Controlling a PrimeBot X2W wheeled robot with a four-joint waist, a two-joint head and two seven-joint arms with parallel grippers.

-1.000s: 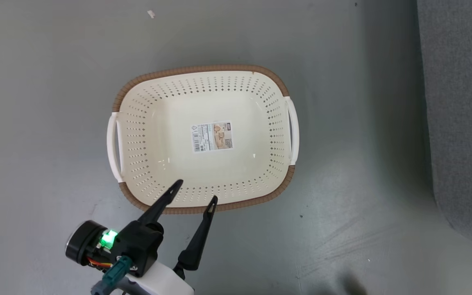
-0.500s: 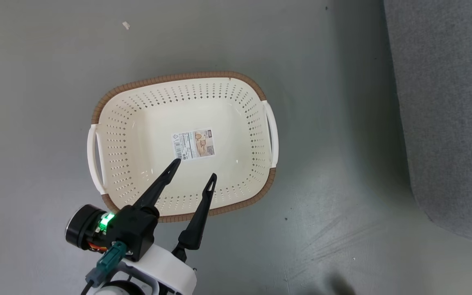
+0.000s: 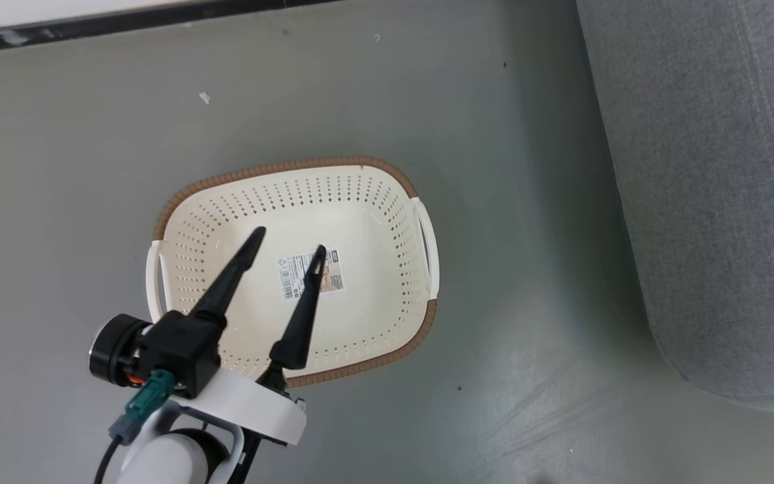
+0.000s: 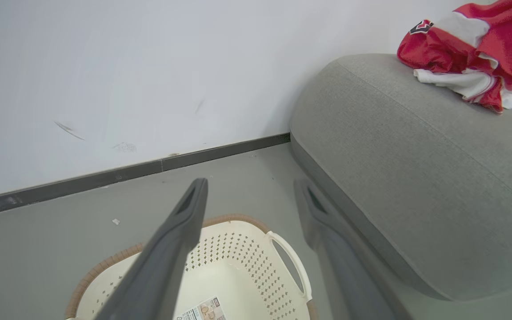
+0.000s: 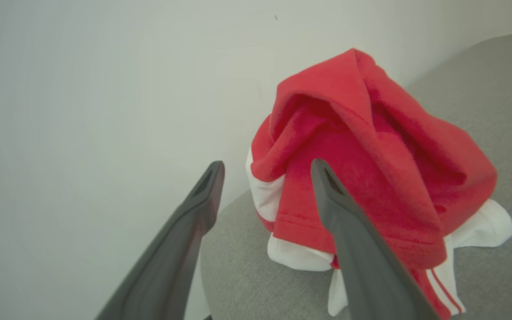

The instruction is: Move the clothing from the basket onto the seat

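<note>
The cream basket (image 3: 387, 202) stands on the grey floor, with just a label sticker (image 3: 333, 272) on its bottom. My left gripper (image 3: 289, 242) hovers open above its middle, fingers spread and holding nothing. The grey seat (image 3: 709, 202) runs down the right side. In the left wrist view the red and white clothing (image 4: 469, 49) lies bunched on top of the seat (image 4: 416, 169), beyond the basket (image 4: 247, 258). In the right wrist view my right gripper (image 5: 265, 166) stands open just in front of the heaped clothing (image 5: 371, 178), which rests on the seat (image 5: 238, 266); nothing sits between its fingers.
A white wall with a dark baseboard (image 3: 125, 23) runs along the far side of the floor. A small pale scrap (image 3: 205, 98) lies on the floor beyond the basket. The seat's rounded corner (image 3: 716, 383) bulges toward the floor at the right.
The head camera has tilted, bringing the baseboard and more seat into view. My left gripper has reached further over the basket, from its near rim to above the label.
</note>
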